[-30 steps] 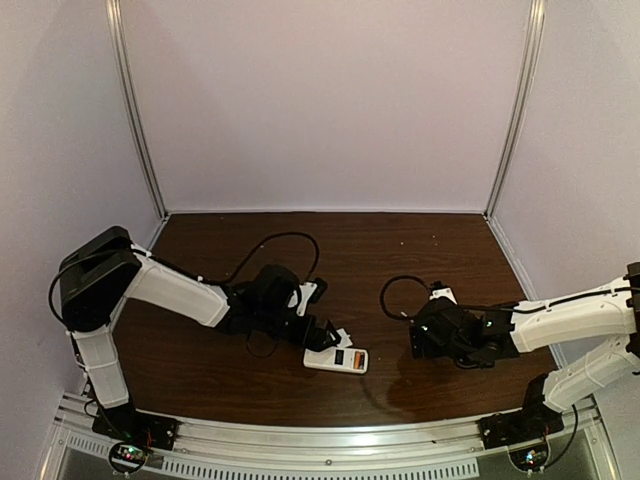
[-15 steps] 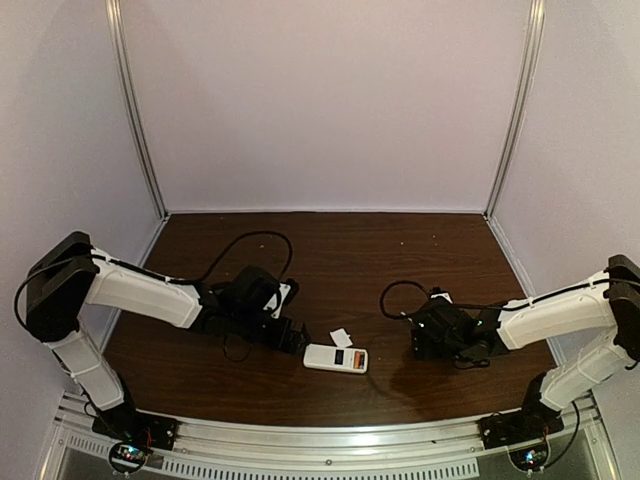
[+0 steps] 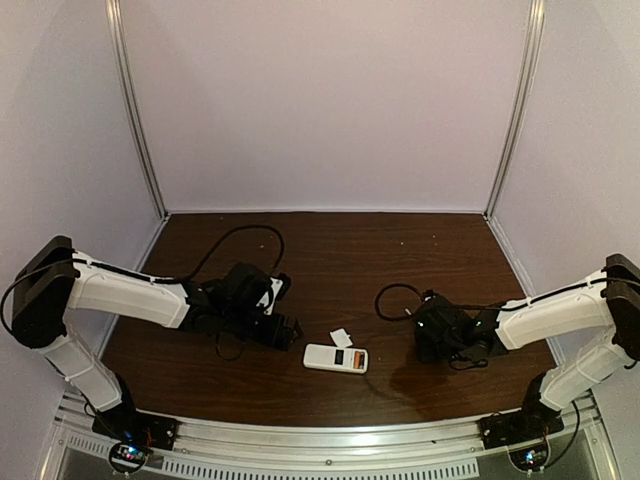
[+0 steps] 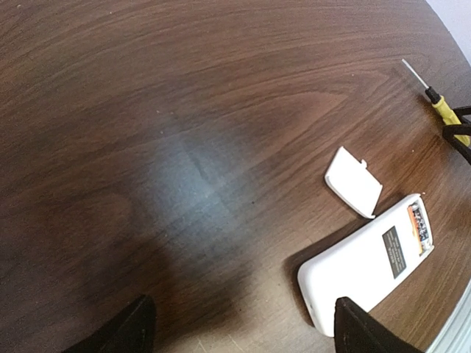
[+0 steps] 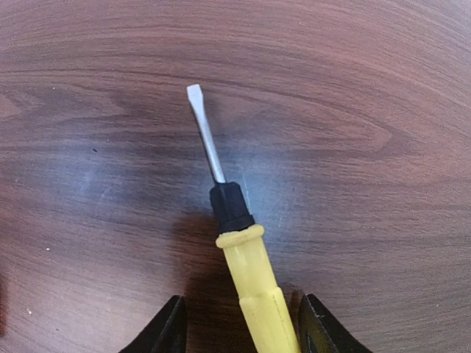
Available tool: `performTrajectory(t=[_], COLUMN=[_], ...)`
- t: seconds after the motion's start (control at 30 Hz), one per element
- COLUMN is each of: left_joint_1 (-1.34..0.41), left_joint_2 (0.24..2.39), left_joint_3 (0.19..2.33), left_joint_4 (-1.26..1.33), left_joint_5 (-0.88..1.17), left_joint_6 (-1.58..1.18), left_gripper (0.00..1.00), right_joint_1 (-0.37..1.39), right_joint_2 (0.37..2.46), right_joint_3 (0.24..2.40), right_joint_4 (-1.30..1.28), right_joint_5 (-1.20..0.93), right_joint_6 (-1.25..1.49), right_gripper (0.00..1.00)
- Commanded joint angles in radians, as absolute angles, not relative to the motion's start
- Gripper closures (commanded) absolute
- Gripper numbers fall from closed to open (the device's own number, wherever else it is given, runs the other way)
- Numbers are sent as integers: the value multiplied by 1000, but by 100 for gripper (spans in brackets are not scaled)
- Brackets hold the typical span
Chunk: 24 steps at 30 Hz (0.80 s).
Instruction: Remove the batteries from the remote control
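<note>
The white remote control lies near the table's front, back side up, with its battery bay open. In the left wrist view the remote control shows an orange battery in the bay, with a darker one beside it. My left gripper hovers left of the remote, open and empty; its right fingertip overlaps the remote's near corner. My right gripper is low on the table to the right. Its fingers straddle a yellow-handled screwdriver with a gap on each side, right gripper.
A small white cover piece lies just behind the remote, also visible as the cover piece. The screwdriver's blade points away from the right wrist. Black cables loop over the table behind both arms. Side posts and walls bound the table.
My left arm has pulled back to the left, away from the remote and the cover piece. My right gripper's jaws have narrowed around the screwdriver handle.
</note>
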<state>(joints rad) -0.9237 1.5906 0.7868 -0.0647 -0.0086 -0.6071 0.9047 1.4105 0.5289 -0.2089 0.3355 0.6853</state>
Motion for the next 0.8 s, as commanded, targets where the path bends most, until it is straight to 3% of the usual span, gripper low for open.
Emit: performTrajectory(t=[0.0, 0.13, 0.4, 0.77], left_joint_1=[-919, -919, -919, -918], left_joint_2=[1565, 1565, 1558, 1504], left_joint_3=[772, 773, 772, 744], left_joint_4=[-62, -61, -56, -33], left_joint_5=[-27, -26, -23, -21], left_joint_6=[-595, -594, -586, -573], left_gripper=[15, 15, 16, 16], right_joint_1=[899, 900, 899, 900], right_joint_2=[1408, 1398, 1402, 1412], right_joint_3=[508, 502, 484, 480], right_joint_4=[-196, -191, -190, -187], right_joint_5=[302, 287, 288, 283], right_joint_6=[675, 672, 691, 700], right_gripper=[49, 55, 54, 75])
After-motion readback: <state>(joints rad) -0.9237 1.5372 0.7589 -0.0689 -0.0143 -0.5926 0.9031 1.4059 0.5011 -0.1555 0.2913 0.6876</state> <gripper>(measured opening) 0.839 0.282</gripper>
